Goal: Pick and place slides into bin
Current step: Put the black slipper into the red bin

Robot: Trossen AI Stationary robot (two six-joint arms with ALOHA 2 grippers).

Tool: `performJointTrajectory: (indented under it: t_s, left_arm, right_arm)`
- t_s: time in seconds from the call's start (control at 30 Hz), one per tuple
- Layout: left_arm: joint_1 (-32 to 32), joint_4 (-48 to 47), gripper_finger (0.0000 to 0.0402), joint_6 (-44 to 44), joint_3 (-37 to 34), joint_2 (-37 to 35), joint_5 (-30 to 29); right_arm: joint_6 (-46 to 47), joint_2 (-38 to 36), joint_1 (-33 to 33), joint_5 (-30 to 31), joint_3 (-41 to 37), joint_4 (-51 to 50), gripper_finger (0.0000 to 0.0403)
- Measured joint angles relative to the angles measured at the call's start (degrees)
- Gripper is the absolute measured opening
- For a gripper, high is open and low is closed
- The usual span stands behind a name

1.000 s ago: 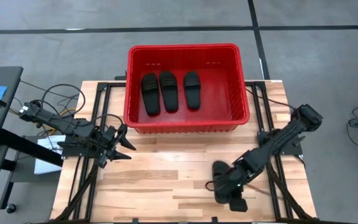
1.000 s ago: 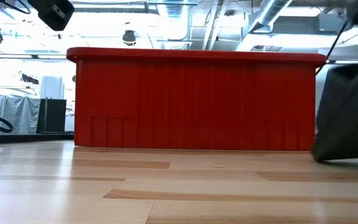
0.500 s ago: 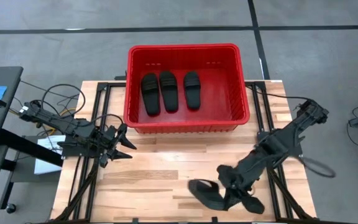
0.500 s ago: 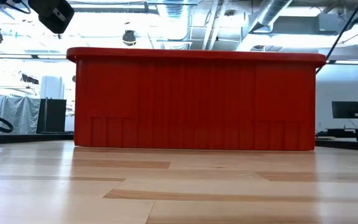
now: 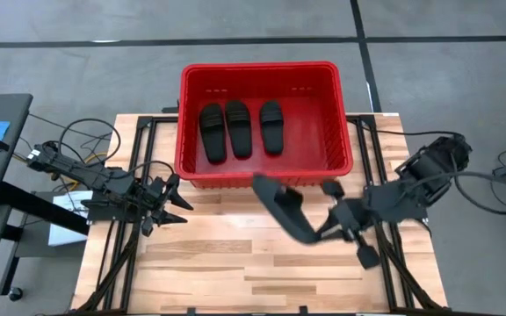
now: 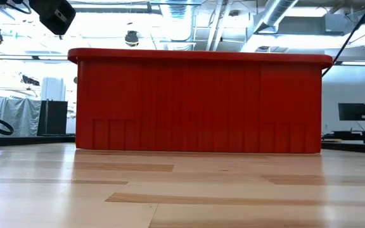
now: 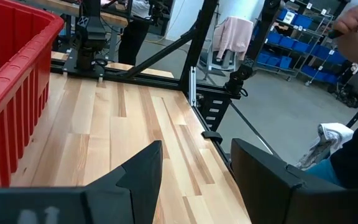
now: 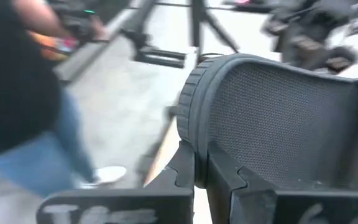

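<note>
Three black slides (image 5: 237,128) lie side by side on the floor of the red bin (image 5: 345,132), which stands at the table's far edge and fills the low view (image 6: 198,101). My right gripper (image 5: 321,228) is shut on a fourth black slide (image 5: 279,206), held in the air just in front of the bin's near wall. The slide fills much of the right half of the right wrist view (image 8: 278,118). My left gripper (image 5: 176,207) is open and empty over the table's left part, near the bin's near left corner; its fingers stand apart in the left wrist view (image 7: 194,180). My right gripper pinches the slide's rim at one end (image 8: 194,140) between its two fingers (image 8: 225,177). The fingers come about level from the table's right. The slide sticks out beyond them toward the bin, lifted clear of the table, its textured footbed facing the wrist camera.
Black frame rails (image 5: 134,175) run along the table's left and right edges. A person in dark top and jeans (image 8: 23,93) stands at the table's near side. Bare wood (image 5: 227,263) lies between the arms, in front of the bin.
My right gripper has lifted the fourth slide off the table near its near right edge. It has carried it up and toward the far edge, to just in front of the bin. The dark shape at the low view's right has gone out of that view.
</note>
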Motion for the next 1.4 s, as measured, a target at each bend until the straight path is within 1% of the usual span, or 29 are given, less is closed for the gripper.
performJointTrajectory:
  t_s: [0.17, 0.33, 0.5, 0.57, 0.67, 0.7, 0.8, 1.0, 1.1, 1.27, 1.4]
  left_arm:
    - [0.01, -0.07, 0.0181, -0.21, 0.00, 0.00, -0.29]
    - [0.01, -0.08, 0.0181, -0.36, 0.00, 0.00, -0.30]
    - [0.01, -0.09, 0.0181, -0.36, 0.00, 0.00, -0.33]
    - [0.02, -0.09, 0.0181, -0.36, 0.00, 0.00, -0.37]
    - [0.01, -0.09, 0.0181, -0.36, 0.00, 0.00, -0.82]
    - [0.00, -0.09, 0.0181, -0.32, 0.00, 0.00, -0.91]
    - [0.00, -0.09, 0.0181, -0.07, 0.00, 0.00, -2.46]
    - [0.04, -0.09, 0.0181, 1.00, 0.00, -0.01, -8.48]
    - [0.04, -0.09, 0.0181, 0.97, 0.00, -0.02, -11.07]
    - [0.04, -0.11, 0.0181, 0.95, 0.00, -0.02, -13.74]
    - [0.04, -0.55, 0.0181, 0.98, 0.00, -0.02, -15.70]
  right_arm:
    - [-9.22, -0.74, -2.47, 6.05, 3.17, -1.85, 0.0002]
    - [-15.74, -2.65, -7.65, 10.42, 3.46, -3.06, 0.0002]
    - [-17.99, -3.83, -15.70, 16.67, 3.46, -5.62, 0.0002]
    - [-18.22, -3.87, -19.76, 17.26, 3.46, -6.56, 0.0004]
    - [-19.27, -3.41, -25.91, 16.59, 3.43, -7.99, 0.0002]
    - [-19.56, -3.18, -28.12, 15.69, 3.43, -8.61, 0.0002]
    - [-21.17, -2.15, -35.25, 10.36, 3.39, -10.43, 0.0001]
    - [-27.80, 1.93, -49.42, 0.28, 3.39, -13.07, 0.0001]
    - [-31.77, 5.10, -55.46, -4.79, 3.39, -14.16, 0.0001]
    - [-37.74, 11.53, -62.72, -11.07, 3.37, -17.16, 0.0001]
    - [-42.01, 17.26, -65.80, -11.95, 3.37, -21.20, 0.0001]
